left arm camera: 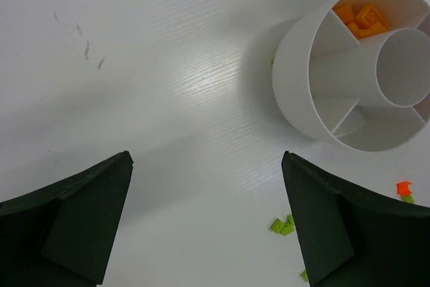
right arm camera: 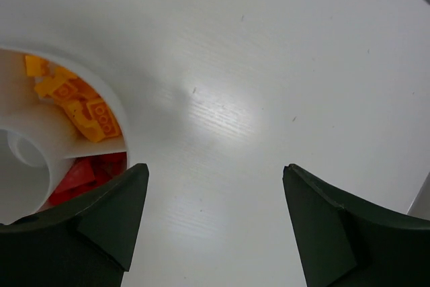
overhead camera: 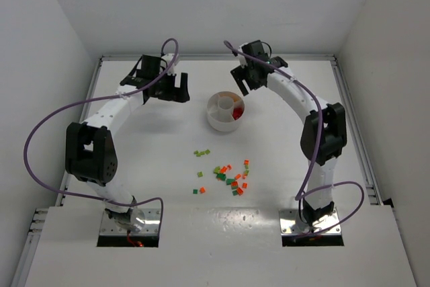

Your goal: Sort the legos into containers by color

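Legos (overhead camera: 232, 178) lie scattered on the table (overhead camera: 161, 166) near the white dish (overhead camera: 213, 123).

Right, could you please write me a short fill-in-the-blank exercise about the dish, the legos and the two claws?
1. The round dish with wedge compartments is ___ in colour.
2. Beside the orange legos, the neighbouring compartment's legos are ___.
3. The left claw and the right claw are both ___ and hold nothing.

Missing words: white; red; open.
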{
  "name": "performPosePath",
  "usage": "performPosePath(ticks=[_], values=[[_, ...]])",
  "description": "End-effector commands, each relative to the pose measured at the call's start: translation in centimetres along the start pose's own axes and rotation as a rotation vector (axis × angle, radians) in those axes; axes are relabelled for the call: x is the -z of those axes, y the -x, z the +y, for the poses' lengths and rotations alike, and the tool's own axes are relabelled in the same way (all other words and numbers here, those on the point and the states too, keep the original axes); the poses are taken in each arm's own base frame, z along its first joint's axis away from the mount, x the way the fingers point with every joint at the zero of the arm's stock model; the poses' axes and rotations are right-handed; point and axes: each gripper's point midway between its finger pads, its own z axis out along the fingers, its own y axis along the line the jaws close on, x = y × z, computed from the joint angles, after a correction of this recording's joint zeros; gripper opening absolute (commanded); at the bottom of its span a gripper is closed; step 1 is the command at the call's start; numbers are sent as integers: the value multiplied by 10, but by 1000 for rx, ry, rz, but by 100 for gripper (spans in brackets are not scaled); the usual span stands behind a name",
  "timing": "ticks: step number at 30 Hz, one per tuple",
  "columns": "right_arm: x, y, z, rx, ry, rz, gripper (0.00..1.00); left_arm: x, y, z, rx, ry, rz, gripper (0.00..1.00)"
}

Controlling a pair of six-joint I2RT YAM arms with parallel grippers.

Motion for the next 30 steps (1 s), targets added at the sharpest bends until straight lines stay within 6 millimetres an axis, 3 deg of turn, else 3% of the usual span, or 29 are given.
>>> performPosePath(ticks=[1, 4, 6, 11, 15, 20, 30], values=[[9, 24, -10, -49, 14, -54, 82, 7, 16, -9, -46, -31, -63, 100], [16, 21, 14, -40, 157, -47, 80, 4, 10, -18, -67, -47, -49, 100], [18, 7, 39, -27, 268, -17, 79, 4, 9, -23, -83, -55, -47, 100], [34, -19, 71, 2, 425, 19, 75, -3, 4, -26, -77, -61, -26, 99], [36, -37, 74, 3, 430, 51, 72, -4, 3, -30, -82, -68, -24, 99], [36, -40, 65, -13, 394, 46, 72, -4, 3, -30, -73, -68, -24, 99], [25, -42, 69, -21, 396, 60, 72, -2, 4, -29, -75, -60, -34, 99]])
